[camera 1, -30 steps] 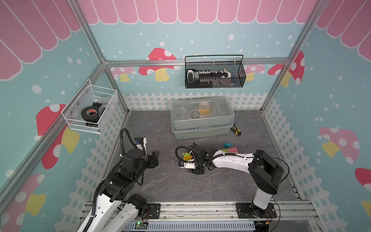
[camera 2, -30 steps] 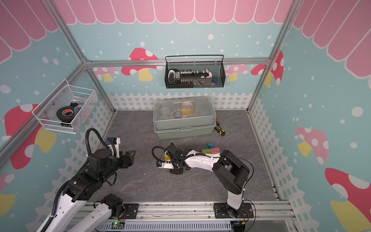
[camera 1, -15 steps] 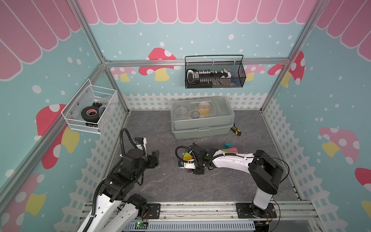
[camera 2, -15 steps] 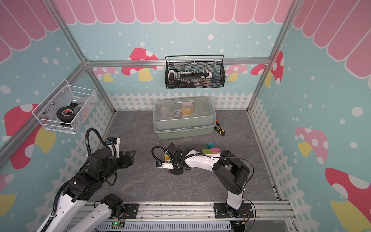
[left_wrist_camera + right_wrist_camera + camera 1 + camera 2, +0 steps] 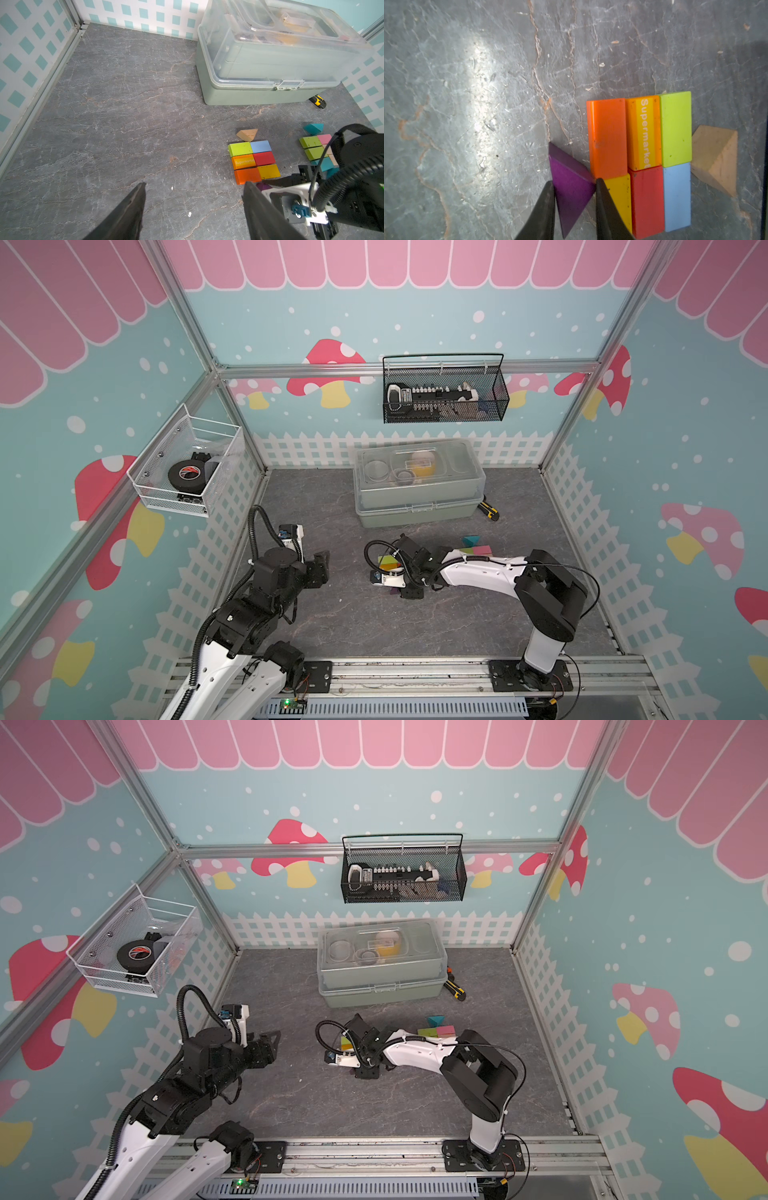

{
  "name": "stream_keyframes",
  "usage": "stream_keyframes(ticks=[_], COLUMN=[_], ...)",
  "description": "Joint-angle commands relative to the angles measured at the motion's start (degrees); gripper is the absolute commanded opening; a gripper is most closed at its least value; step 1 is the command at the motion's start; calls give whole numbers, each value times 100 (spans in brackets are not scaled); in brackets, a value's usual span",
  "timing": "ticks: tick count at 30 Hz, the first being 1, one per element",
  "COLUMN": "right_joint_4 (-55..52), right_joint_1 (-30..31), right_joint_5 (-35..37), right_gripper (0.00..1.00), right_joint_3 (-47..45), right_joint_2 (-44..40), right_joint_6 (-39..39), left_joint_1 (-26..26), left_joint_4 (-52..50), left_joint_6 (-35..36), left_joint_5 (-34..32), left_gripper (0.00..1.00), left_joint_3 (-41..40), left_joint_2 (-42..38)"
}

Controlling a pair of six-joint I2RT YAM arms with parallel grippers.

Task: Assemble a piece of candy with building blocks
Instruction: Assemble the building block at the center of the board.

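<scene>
Right wrist view: right gripper point(image 5: 574, 181) closed tight on purple wooden triangular prism point(image 5: 572, 193), just beside rectangle of six coloured wooden bars point(image 5: 643, 133) (tan wooden triangular prism point(image 5: 714, 160) at opposite side). Step, by judgement: adding second wrapper end; next, nudging prism flush against orange-yellow edge. Left gripper point(image 5: 194, 184) spread, empty

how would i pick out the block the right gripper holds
In front of the lidded plastic box lies a rectangle of six coloured bars. At its orange-and-yellow end sits the purple triangle, pinched by the right gripper; the tan triangle lies opposite.
</scene>
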Motion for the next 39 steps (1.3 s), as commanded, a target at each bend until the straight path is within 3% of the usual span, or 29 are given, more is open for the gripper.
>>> stream_keyframes(ticks=[1,14,29,32,37,39], right_joint_4=[-161,-170,354,508,1721,2530], right_joint_1=[-37,-45,-58,-110,-378,-481], right_joint_5=[43,75,-324,-396,-209,189], right_gripper=[25,29,64,67,68,69], right_joint_3=[-139,-134,-281,-348,-1087,-1645], right_joint_2=[-96,-78,-623,-903,-1903,-2426], right_joint_6=[17,34,273,425,1212,1613], left_joint_1=[34,38,34,39,201,199], left_joint_4=[2,1,5,21,413,1195], left_joint_6=[43,39,50,56,-188,-645], left_joint_5=[43,45,6,-14,-252,-518], left_gripper=[73,73,73,73,74,75], left_joint_3=[-44,-50,-58,-57,-78,-417], left_joint_2=[-29,-44,-14,-3,-100,-247])
